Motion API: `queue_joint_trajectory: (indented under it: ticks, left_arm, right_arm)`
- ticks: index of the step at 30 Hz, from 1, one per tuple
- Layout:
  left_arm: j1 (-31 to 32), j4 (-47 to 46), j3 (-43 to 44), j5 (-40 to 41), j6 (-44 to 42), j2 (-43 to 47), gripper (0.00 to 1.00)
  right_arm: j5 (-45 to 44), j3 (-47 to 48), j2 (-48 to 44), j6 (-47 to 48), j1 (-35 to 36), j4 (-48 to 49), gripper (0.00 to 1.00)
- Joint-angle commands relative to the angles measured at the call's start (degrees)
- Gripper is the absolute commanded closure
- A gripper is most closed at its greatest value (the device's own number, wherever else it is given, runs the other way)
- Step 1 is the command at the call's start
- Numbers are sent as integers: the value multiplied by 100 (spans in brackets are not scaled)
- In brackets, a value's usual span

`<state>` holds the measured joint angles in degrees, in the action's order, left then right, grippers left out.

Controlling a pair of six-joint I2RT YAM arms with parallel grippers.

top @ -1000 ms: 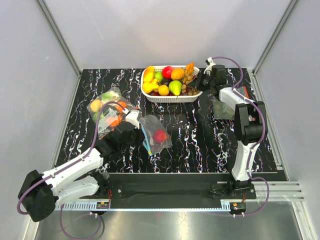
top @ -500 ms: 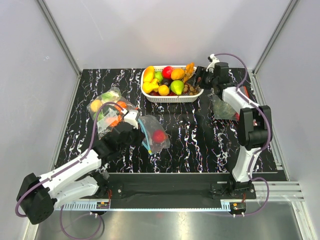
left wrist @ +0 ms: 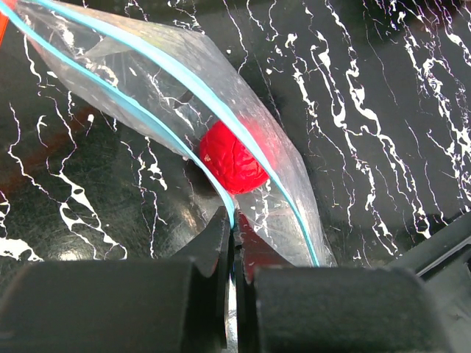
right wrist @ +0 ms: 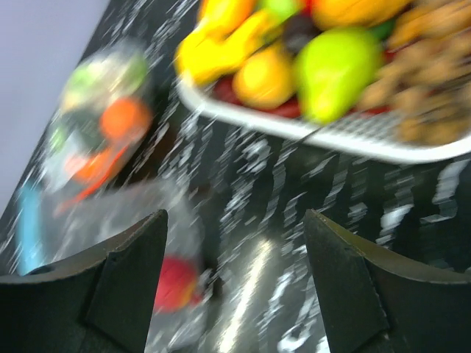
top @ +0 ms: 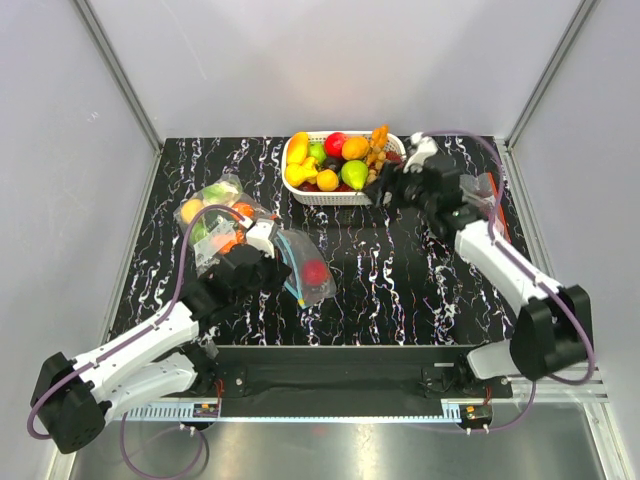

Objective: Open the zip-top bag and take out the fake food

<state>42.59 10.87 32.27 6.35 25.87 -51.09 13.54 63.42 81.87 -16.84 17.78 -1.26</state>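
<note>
The clear crinkly plastic bag (top: 305, 262), teal-zipped, lies before the white basket (top: 345, 197), glossy red round fruit (top: 316, 271) inside; tan-brown ball bunch (top: 375, 158) in basket.

From my station the right wrist view is smeared throughout: the white basket (right wrist: 243, 115) runs off the top edge, and the bagged items (right wrist: 110, 118) at left are only coloured blurs I cannot identify. In the left wrist view the zip-top bag (left wrist: 147, 81) is cut off at the upper left corner, and the left end effector (left wrist: 232, 224) hides the bag's strip where its tips meet.
</note>
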Motion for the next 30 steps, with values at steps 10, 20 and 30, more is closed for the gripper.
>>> queue_joint_trajectory:
  ticks: [10,20,30]
  left_arm:
    - [-22,-454,121,-116,-73,-32,100]
    - [-22,-630,113,-266,6,-173,100]
    - [-23,-771,51,-327,-3,-208,100]
  right_arm:
    - [351,-1297,-1463,-1031,2062,354,20]
    - [-150,-1148,-708,-1129,3082,741,23]
    - [-607,-743,-57,-979,3434,460,26]
